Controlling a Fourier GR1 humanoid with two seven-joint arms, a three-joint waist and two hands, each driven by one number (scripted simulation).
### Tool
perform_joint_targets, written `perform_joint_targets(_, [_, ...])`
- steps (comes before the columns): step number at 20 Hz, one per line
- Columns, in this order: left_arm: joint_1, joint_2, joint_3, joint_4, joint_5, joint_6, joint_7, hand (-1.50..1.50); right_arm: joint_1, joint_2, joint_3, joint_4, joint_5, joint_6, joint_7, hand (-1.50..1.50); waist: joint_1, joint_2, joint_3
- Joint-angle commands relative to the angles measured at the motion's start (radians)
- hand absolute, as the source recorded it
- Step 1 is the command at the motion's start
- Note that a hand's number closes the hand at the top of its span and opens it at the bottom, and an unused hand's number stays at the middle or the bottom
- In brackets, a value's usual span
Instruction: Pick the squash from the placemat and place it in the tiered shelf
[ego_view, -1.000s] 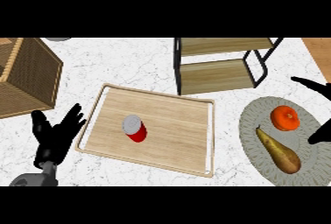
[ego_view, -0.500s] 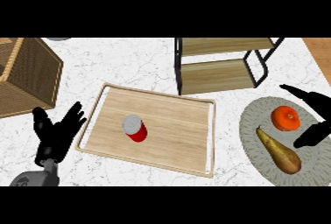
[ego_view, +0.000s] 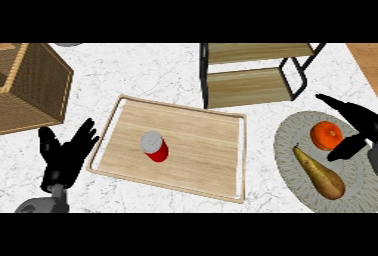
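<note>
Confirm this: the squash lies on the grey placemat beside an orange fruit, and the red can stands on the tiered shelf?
Not quite. In the head view the red can stands on the wooden tray, not the tiered shelf. The squash does lie on the grey placemat beside the orange fruit.

Right robot hand (ego_view: 354, 127) has moved in over placemat (ego_view: 291, 162), now beside orange fruit (ego_view: 325, 135).

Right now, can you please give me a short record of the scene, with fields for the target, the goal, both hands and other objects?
target: squash, lying on grey placemat
beside target: orange fruit, same placemat
goal: tiered shelf, nothing on its boards
right robot hand: open, over the fruit, holds nothing
left robot hand: open, resting at lower left
other: red can on wooden tray; wicker basket
</note>
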Motion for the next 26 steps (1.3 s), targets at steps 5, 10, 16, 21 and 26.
perform_joint_targets(5, [0.016,0.014,0.045,-0.038,0.01,-0.044,0.067,0.0,-0.029,0.084,-0.039,0.11,0.045,-0.094,-0.078,-1.5,0.0,0.003,-0.003])
perform_joint_targets(10, [0.142,-0.035,0.014,-0.066,-0.027,-0.05,-0.042,0.0,-0.092,0.07,-0.037,0.229,0.084,-0.076,-0.152,-1.5,0.007,0.003,-0.003])
perform_joint_targets(16, [0.003,-0.053,0.012,-0.037,-0.056,0.014,0.07,0.0,-0.069,0.058,0.06,0.307,0.188,-0.105,-0.347,1.5,0.004,0.005,-0.003])
perform_joint_targets(21, [-0.01,-0.033,0.055,0.061,-0.053,-0.045,-0.025,0.0,-0.038,0.108,0.04,0.214,0.162,-0.096,-0.333,1.5,-0.005,0.003,-0.004])
perform_joint_targets(26, [0.036,-0.036,0.038,-0.086,-0.051,-0.004,0.093,0.0,0.042,0.246,0.075,-0.133,0.106,-0.016,-0.124,1.5,-0.023,-0.01,-0.005])
